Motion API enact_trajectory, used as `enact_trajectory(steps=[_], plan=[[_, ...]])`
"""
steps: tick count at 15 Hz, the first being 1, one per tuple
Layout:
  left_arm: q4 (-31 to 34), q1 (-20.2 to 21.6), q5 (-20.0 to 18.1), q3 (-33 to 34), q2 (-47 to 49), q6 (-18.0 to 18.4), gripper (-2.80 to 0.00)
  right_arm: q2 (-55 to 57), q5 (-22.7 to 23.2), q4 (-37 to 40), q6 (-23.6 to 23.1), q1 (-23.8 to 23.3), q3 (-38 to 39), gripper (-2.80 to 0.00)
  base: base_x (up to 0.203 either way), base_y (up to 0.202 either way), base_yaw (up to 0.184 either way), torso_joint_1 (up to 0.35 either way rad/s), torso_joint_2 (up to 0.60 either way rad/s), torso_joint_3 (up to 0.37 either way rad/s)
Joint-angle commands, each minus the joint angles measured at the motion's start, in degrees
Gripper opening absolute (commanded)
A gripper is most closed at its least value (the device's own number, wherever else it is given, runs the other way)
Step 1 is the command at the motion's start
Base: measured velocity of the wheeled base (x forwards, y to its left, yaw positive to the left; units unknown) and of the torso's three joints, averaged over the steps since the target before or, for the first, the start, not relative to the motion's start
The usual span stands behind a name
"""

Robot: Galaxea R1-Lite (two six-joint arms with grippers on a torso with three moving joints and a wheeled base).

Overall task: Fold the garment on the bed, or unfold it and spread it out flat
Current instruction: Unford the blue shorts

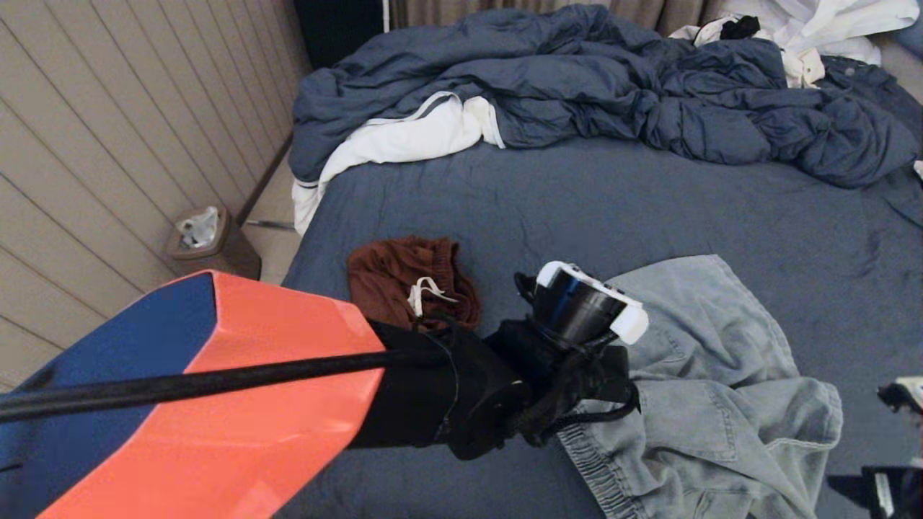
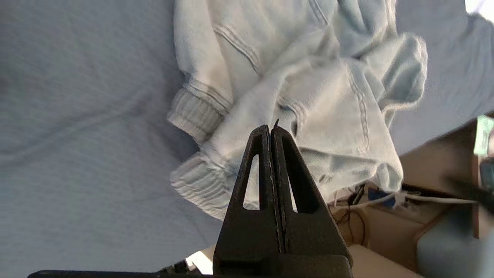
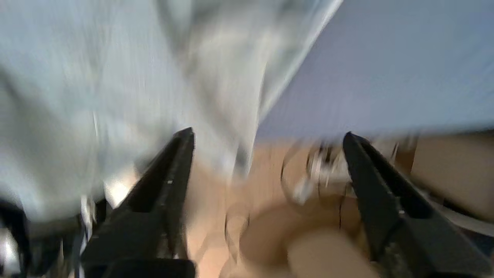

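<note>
Subject garment: a pair of pale grey-blue denim shorts with an elastic ribbed waistband [image 1: 714, 404], lying crumpled on the near right part of the large bed with the slate-blue fitted sheet [image 1: 577, 209]. One leg reaches up the bed, away from the robot; the other is bunched over toward the bed's right side, and the waistband runs along the near edge. The garment is neither folded nor flat. In the left wrist view the same shorts [image 2: 293, 96] show overlapping folds, with the gathered waistband nearest the tool.

Left tool [image 2: 272, 131]: fingers pressed together with nothing between them. It hangs over the waistband end of the shorts; whether the tips touch the cloth cannot be told. In the head view the left arm crosses from the near left, its wrist above the shorts' left edge.

Right tool [image 3: 266, 139]: fingers well apart, nothing held. It sits at the near right edge of the bed, with the pale cloth on one side of the gap and the floor beyond the mattress below. That view is smeared, so the finer position cannot be fixed.

Governing relation: the shorts' long axis runs from the near waistband up the bed. The left tool is nearer the waistband's left part; the right tool is nearer the bunched right leg. Judgement: the left tool would need to open before taking hold.

Also present: a small rust-brown pair of shorts with a white drawstring [image 1: 411, 277], just left of the wrist, apart from the denim; a rumpled blue duvet [image 1: 613, 86] across the head of the bed.
</note>
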Motion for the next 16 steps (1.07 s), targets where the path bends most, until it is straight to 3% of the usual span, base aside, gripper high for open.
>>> enact_trajectory(steps=[1,5,9,11,14,16], plan=[[-0.1,3.8,0.0,1.5,-2.8,-0.8,-2.80,5.3,0.3,0.2,1.5,-0.1,-8.9,-2.80,0.000,0.000,0.000,0.000,0.00,0.000],[-0.1,6.7,0.0,7.1,-6.0,-2.2,-2.80,21.4,2.5,1.0,7.3,0.3,-27.6,-2.80,0.000,0.000,0.000,0.000,0.00,0.000],[0.1,4.9,0.1,8.9,-5.2,-2.3,-2.80,33.6,3.7,3.6,16.2,2.4,-46.4,-2.80,0.000,0.000,0.000,0.000,0.00,0.000],[0.0,2.7,0.7,8.8,-2.8,-2.5,-2.80,38.6,3.8,4.4,20.6,4.4,-53.3,-2.80,0.000,0.000,0.000,0.000,0.00,0.000],[0.4,1.8,0.9,5.9,2.8,-4.0,-2.80,44.2,3.8,7.2,22.8,6.4,-60.6,-2.80,0.000,0.000,0.000,0.000,0.00,0.000],[1.1,1.7,0.7,3.9,4.3,-7.1,-2.80,46.6,3.8,7.4,23.5,6.9,-64.1,-2.80,0.000,0.000,0.000,0.000,0.00,0.000]])
